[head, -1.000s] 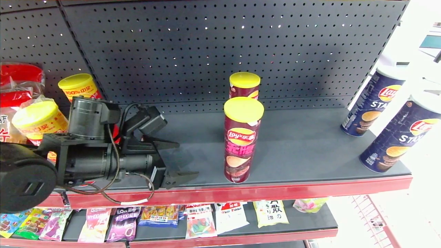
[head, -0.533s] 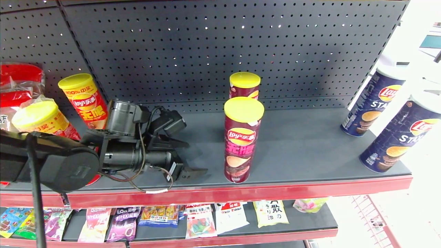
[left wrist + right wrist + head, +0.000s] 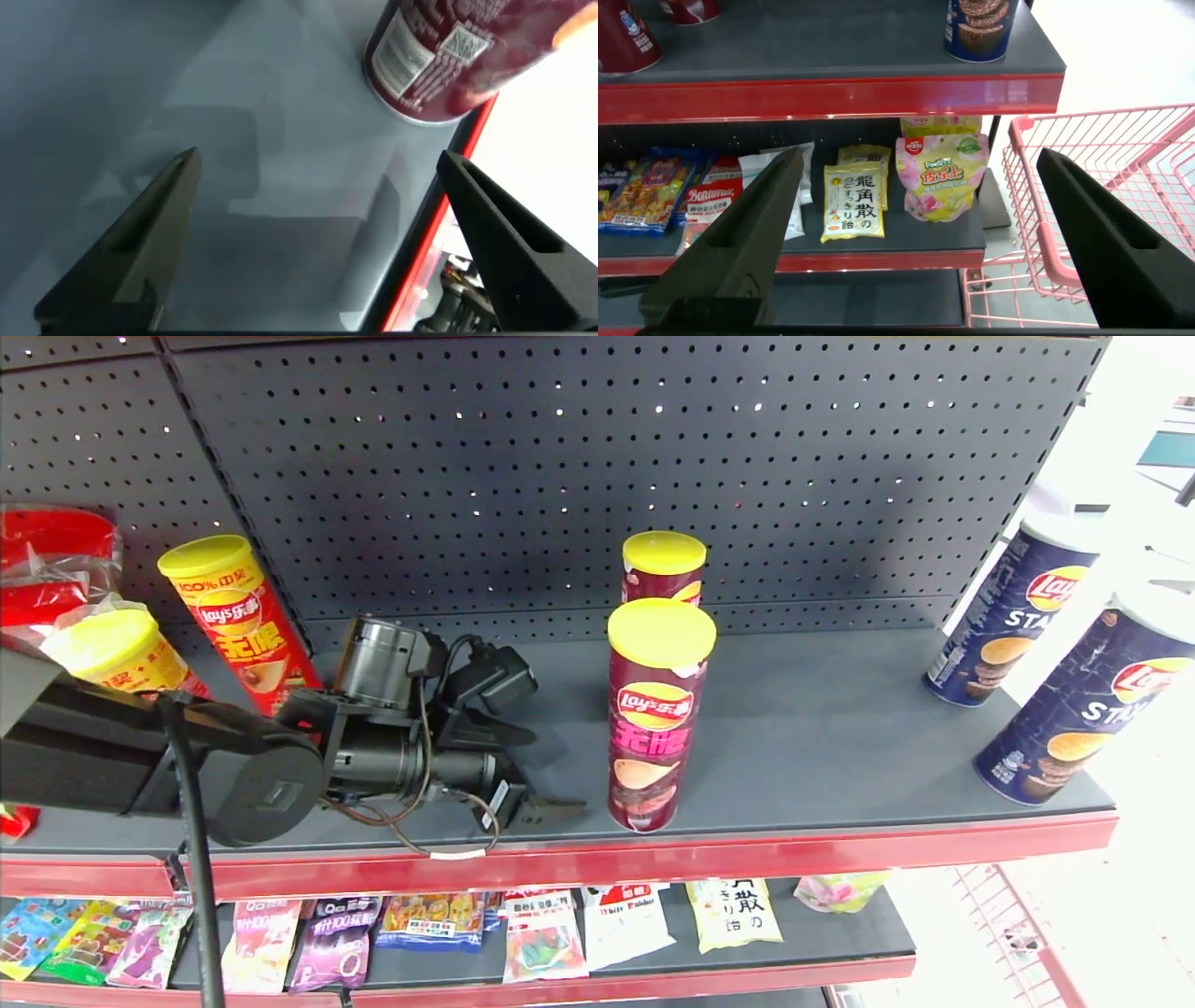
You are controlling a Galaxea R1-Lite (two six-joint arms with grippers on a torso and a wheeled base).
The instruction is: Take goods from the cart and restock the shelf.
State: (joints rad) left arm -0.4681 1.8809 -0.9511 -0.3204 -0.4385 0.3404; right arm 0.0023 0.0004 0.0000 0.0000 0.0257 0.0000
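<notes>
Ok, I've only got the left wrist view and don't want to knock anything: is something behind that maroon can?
Observer: Yes, a second maroon can stands directly behind the front can, near the pegboard.
Operator: And further left?
Observer: A rear red can and a front red can, both yellow-lidded.
Operator: Where's the right end effector?
Observer: The right end effector is open, level with the snack bags, with the pink cart beside it.

Printed labels stand on the chip cans (image 3: 651, 737) and snack packets (image 3: 621, 922).
</notes>
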